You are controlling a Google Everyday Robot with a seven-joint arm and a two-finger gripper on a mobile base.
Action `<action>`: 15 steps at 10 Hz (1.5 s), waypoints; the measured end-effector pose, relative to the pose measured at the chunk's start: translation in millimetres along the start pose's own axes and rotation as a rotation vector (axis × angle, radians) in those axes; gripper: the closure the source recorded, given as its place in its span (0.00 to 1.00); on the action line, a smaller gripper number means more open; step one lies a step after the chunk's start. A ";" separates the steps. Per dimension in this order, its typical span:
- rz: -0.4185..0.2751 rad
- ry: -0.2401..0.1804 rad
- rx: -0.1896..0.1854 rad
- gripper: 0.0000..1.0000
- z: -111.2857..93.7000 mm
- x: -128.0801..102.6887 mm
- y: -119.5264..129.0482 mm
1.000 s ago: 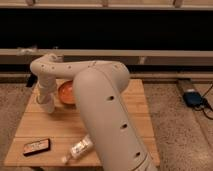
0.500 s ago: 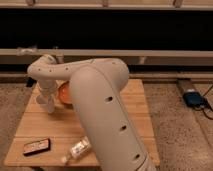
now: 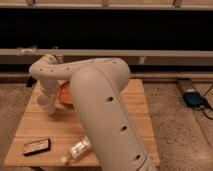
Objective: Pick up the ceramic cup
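No text, label, brand or number can be read anywhere. The pincer (image 3: 46, 102) sits at the ceramic cup (image 3: 48, 106) on the bench's (image 3: 40, 127) left side.

Lab-like test space: wooden table (image 3: 125, 120), speckled floor (image 3: 175, 125), hand (image 3: 48, 103) over it.

My gripper (image 3: 48, 102) sits at the ceramic cup (image 3: 50, 106), left part of the wooden table (image 3: 135, 107). Bowl (image 3: 65, 93) just right. Bottle (image 3: 79, 148) lying near front edge; flat packet (image 3: 36, 146) front left.
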 end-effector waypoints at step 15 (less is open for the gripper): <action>-0.043 -0.074 -0.099 1.00 -113.6 0.3 -8.8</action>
